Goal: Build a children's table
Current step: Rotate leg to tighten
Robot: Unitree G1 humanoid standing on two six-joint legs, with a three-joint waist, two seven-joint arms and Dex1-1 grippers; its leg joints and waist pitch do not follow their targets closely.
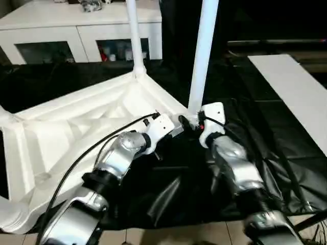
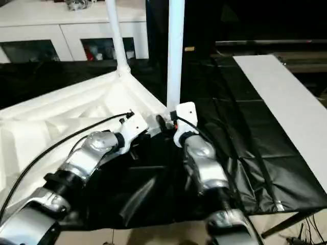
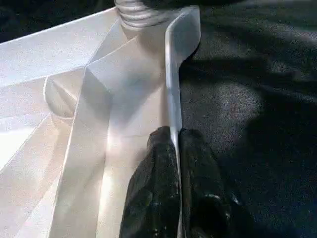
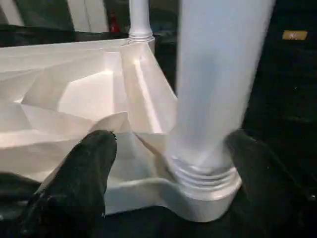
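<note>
Behind both wrists, left tool [image 3: 174, 144] pinches tabletop [image 3: 99, 99] rim, right tool [image 4: 168, 163] spread around leg [image 4: 218, 74].

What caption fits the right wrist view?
Open right gripper straddles a leg standing in the upturned tabletop's corner socket.

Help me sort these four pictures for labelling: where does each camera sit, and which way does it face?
Left eye: on the head, looking down at the upturned tabletop, two upright legs and both forearms.
Right eye: beside it, same scene; flat board at right.
Left wrist: along the left gripper, pinched on the tabletop's rim.
Right wrist: along the right gripper, fingers apart around the near leg.
Shared: both wrist views show the near leg in its socket.
</note>
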